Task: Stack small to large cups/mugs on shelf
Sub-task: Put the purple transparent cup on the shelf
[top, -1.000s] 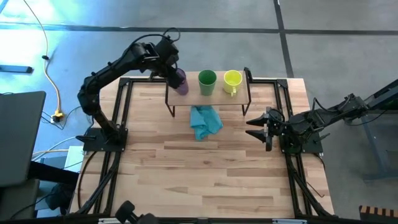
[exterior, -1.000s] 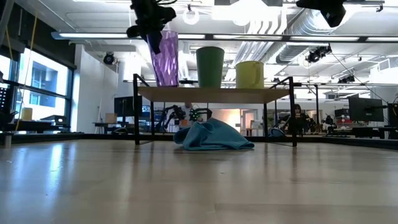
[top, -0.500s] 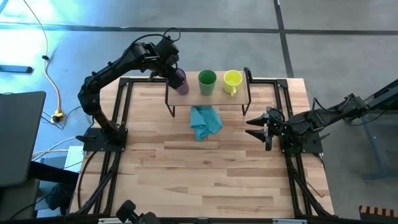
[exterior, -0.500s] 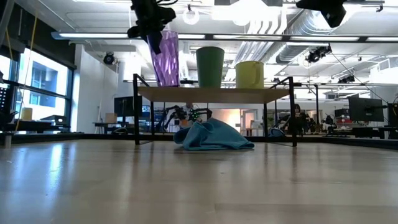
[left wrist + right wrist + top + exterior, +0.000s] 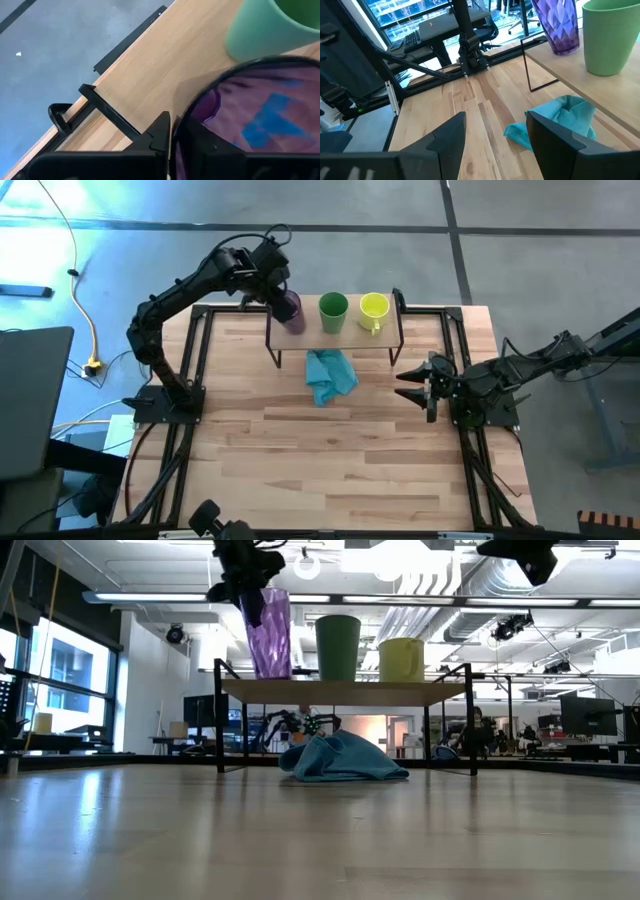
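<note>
Three cups stand in a row on the low wooden shelf point(image 5: 385, 340) point(image 5: 340, 692): the translucent purple tumbler point(image 5: 291, 312) point(image 5: 268, 635) at its left end, the green cup point(image 5: 333, 312) point(image 5: 338, 647) in the middle, and the yellow-green mug point(image 5: 373, 308) point(image 5: 402, 658) at the right. My left gripper point(image 5: 283, 292) point(image 5: 175, 145) is above the tumbler, shut on its rim. My right gripper point(image 5: 408, 385) point(image 5: 495, 145) waits open near the table's right edge, level, pointing toward the shelf. My left gripper pinches the purple tumbler's rim point(image 5: 182, 107) on the side away from the green cup. One finger point(image 5: 200, 142) is inside the tumbler and one finger point(image 5: 159, 135) is outside. It comes from above, slanting down. The tumbler's base point(image 5: 270, 674) is down at the shelf board, nearly upright.
A crumpled light blue cloth point(image 5: 330, 375) point(image 5: 340, 760) point(image 5: 560, 120) lies on the table just in front of the shelf. Black frame rails point(image 5: 200, 350) run along the table's left and right sides. Bare tabletop point(image 5: 330, 460) lies toward the near edge.
</note>
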Controlling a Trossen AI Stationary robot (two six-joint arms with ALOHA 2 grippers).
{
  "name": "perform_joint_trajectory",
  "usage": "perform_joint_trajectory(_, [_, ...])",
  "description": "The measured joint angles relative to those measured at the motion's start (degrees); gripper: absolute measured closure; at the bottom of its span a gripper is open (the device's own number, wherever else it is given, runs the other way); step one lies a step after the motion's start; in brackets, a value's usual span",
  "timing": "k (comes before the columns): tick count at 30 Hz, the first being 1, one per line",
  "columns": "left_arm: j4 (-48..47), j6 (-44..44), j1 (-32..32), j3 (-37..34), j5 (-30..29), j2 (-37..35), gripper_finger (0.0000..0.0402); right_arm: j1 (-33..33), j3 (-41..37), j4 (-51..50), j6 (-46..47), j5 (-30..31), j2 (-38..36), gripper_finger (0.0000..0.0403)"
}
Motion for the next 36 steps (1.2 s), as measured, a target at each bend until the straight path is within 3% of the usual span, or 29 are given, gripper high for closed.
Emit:
perform_joint_trajectory(6, [0.1,0.0,0.7,3.0,0.0,-0.1,0.0349,0.0,0.0,-1.1,1.0,0.0,0.0,0.0204])
perform_joint_trajectory(22, [-1.0,1.4,2.3,5.1,3.7,-0.1,0.038,0.0,0.0,-1.0,1.2,0.0,0.7,0.0204])
perform_joint_trajectory(36, [0.2,1.5,2.3,5.1,3.7,-0.1,0.0364,0.0,0.0,-0.8,1.7,-0.1,3.8,0.0204])
